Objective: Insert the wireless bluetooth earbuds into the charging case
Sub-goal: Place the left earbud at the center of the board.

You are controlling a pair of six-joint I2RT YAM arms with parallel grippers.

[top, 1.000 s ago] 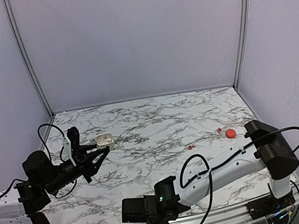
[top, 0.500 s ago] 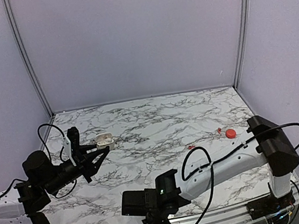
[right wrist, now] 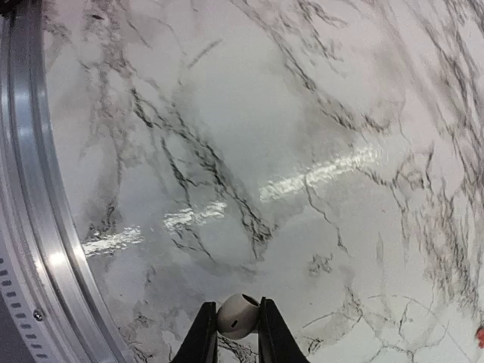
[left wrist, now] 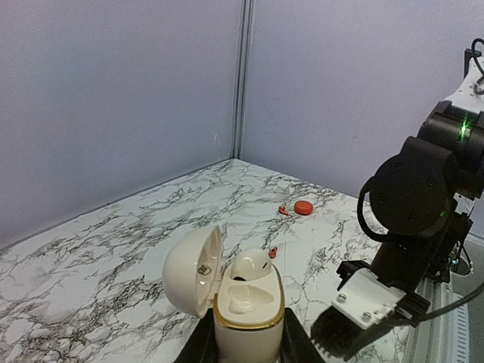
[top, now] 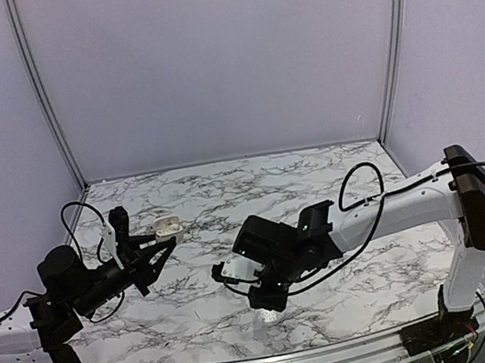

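Observation:
My left gripper (top: 166, 238) is shut on the base of a cream charging case (left wrist: 246, 318) and holds it upright above the table. The case's lid (left wrist: 193, 272) is open. One white earbud (left wrist: 251, 265) sits in its far slot and the near slot is empty. My right gripper (right wrist: 237, 321) is shut on a second white earbud (right wrist: 237, 315) and holds it above bare marble. In the top view this gripper (top: 266, 312) hangs over the table's middle front, right of the case (top: 168, 223).
Two tiny red earbuds (left wrist: 273, 252) (left wrist: 283, 209) and a round red case (left wrist: 303, 207) lie on the marble table (top: 317, 178) toward the far right. The metal front rail (right wrist: 30, 189) runs below the right gripper. Purple walls enclose the table.
The right arm has swung up from the table's front edge toward the middle, carrying the white earbud. The left arm and the case have not moved.

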